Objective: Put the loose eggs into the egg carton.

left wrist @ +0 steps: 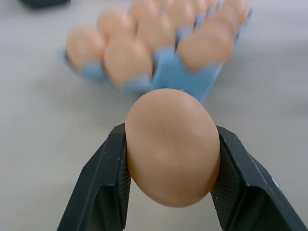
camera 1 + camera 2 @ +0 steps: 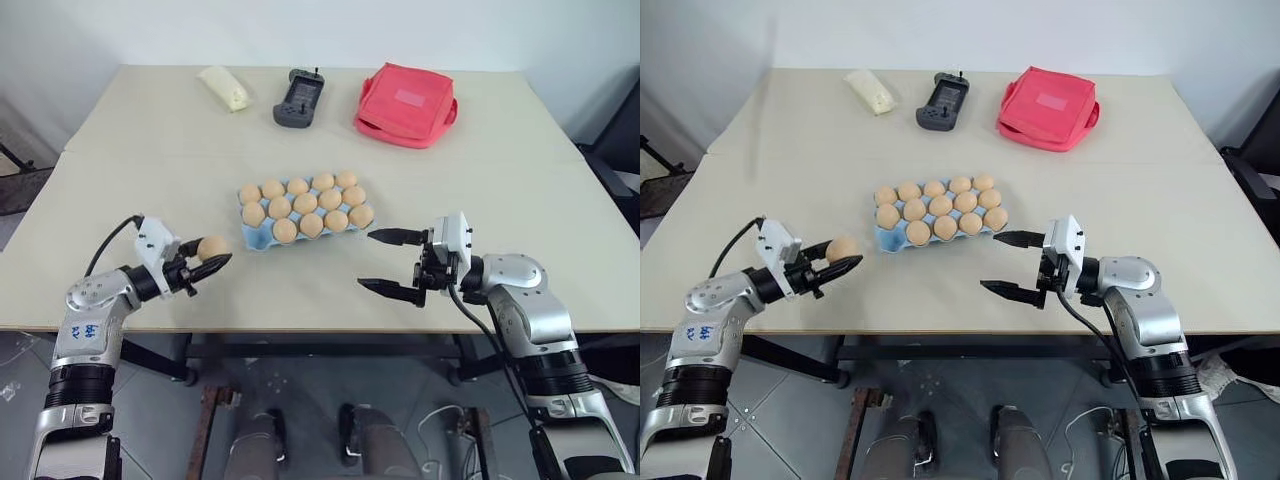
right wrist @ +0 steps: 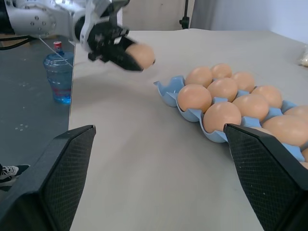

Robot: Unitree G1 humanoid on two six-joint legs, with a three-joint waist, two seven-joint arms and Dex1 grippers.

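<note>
one loose egg (image 2: 212, 247) sits clamped in the left gripper (image 2: 205, 262), just left of the egg carton (image 2: 258, 236) at mid-table. fourteen eggs fill the carton; its near-left corner cup is empty. the right gripper (image 2: 390, 262) hangs spread wide, holding nothing, right of the carton.

The eggs (image 2: 305, 203) were tan-orange, the egg carton (image 2: 262, 238) light blue, the pouch (image 2: 406, 104) red, the packet (image 2: 224, 88) pale yellow.

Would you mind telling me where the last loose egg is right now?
The egg is clamped in the left gripper, above the table, just left of the carton and its empty corner cup.
</note>
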